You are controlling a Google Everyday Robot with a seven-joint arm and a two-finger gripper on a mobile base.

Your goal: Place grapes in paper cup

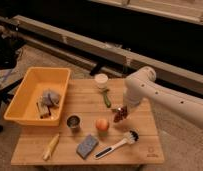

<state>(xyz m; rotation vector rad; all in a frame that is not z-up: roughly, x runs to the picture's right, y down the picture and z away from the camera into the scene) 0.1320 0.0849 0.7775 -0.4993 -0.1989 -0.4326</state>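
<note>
The grapes (119, 116), a small dark red-purple bunch, hang at the tip of my gripper (121, 111), just above the wooden table (140, 145) right of centre. The gripper comes down from the white arm (145, 90) that reaches in from the right, and it is shut on the bunch. The white paper cup (101, 80) stands upright at the table's far edge, up and to the left of the gripper and apart from it. A round orange-red fruit (101, 124) lies just left of the grapes.
A yellow bin (21, 100) with several items fills the table's left end. A dark metal cup (73, 122), a green vegetable (107, 98), a blue-grey sponge (87, 145), a dish brush (117, 145) and a yellow item (51, 146) lie on the table.
</note>
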